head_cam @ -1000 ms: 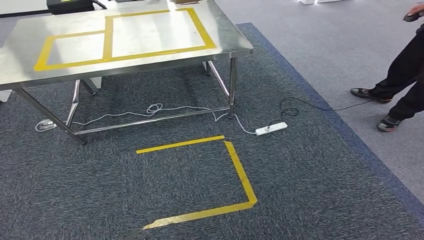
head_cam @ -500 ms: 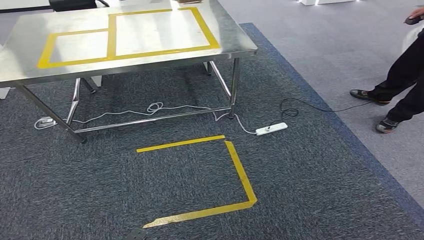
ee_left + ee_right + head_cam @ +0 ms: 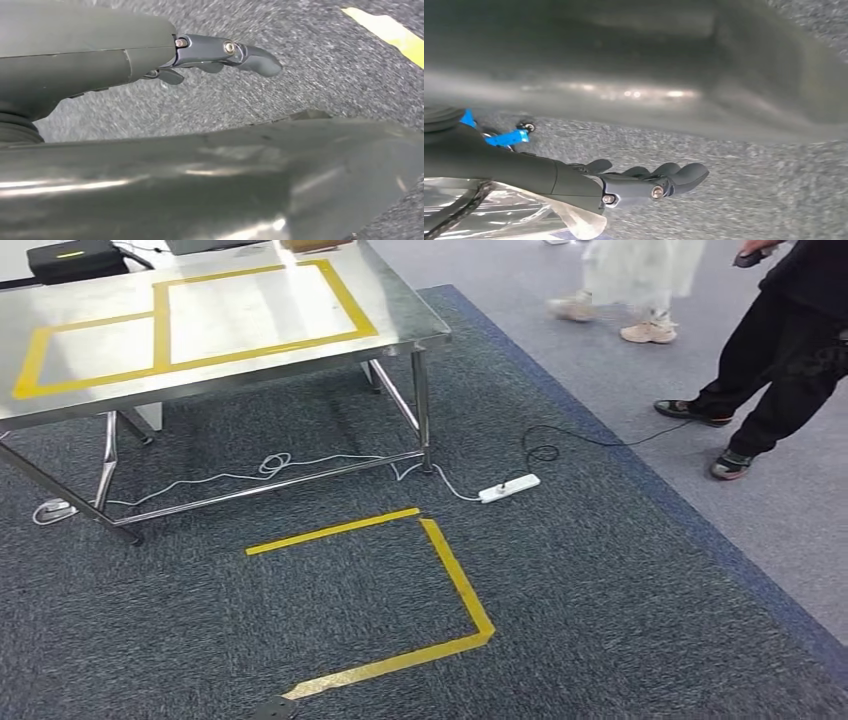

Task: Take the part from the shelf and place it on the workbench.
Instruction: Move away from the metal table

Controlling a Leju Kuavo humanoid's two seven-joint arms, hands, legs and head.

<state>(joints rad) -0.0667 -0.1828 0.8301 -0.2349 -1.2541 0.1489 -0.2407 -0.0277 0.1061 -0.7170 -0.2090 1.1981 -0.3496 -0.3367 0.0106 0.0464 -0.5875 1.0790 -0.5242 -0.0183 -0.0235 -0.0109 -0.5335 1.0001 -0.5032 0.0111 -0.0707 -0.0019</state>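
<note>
- While hanging low at the robot's sides, both hands over dark grey carpet (image 3: 620, 570), directly beneath the fingers in each wrist view.
- Well ahead of the hands and to the left: steel workbench (image 3: 390, 310), marked on top with yellow tape rectangles, carrying a black box (image 3: 75, 257) at its far left corner.
- On the floor between the hands and the workbench: an open-sided square of yellow tape (image 3: 455, 575); a strip of the same yellow (image 3: 390, 32) beyond the left fingertips.
- Far off to the right of the hands: a person in black trousers (image 3: 770, 350), standing on the paler floor, and another in pale clothing (image 3: 640, 270) further back.
- Left hand (image 3: 200, 55): stretched out almost flat from the ribbed cover, fingers (image 3: 257, 60) close together, tips bent slightly down, gripping nothing.
- Right hand (image 3: 624, 185): reaching out in line with the arm, fingers nearly straight, side by side, tips lightly curled.
- Beside the back of the right hand and wrist: clear plastic with a dark cord inside; not clamped, the hand being empty.
- Well ahead of the hands, by the workbench's right leg: white power strip (image 3: 509, 488) with trailing cables.
</note>
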